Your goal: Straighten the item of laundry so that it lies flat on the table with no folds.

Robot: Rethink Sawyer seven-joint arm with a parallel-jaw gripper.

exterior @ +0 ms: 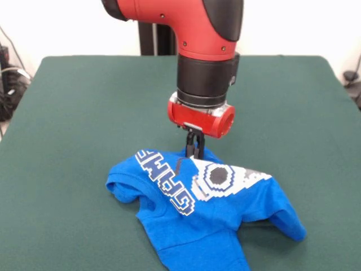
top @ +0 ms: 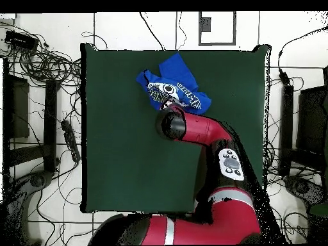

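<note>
Front view, left to right: bare dark green felt-covered table (exterior: 73,113) on the left, nothing on it there. Small bright blue short-sleeved T-shirt (exterior: 214,226) sits centre-right at the near edge of the table, crumpled, not flat. Left sleeve is bunched into a rolled loop, body is folded over itself so the dark blue, white-outlined blocky lettering (exterior: 169,183) runs diagonally across a ridge. Just right of that, the white-grey pixel controller print (exterior: 217,178) faces up, skewed. Lower end of the shirt trails off to the right and down, edge curled. Other sleeve runs out of the picture at the bottom.

Red and black arm (exterior: 192,28) comes straight down over the shirt's far edge. Black gripper (exterior: 194,148) under the red wrist block, tips down at the fabric by the print. Fingers look drawn close together with the tips at or in the cloth, but can't tell if they're pinching the shirt or just touching it.

Overhead view: shirt (top: 176,86) lies near the table's top edge, roughly centred left-right, rest of the felt (top: 122,147) bare. Arm's wrist covers the gripper here.
</note>
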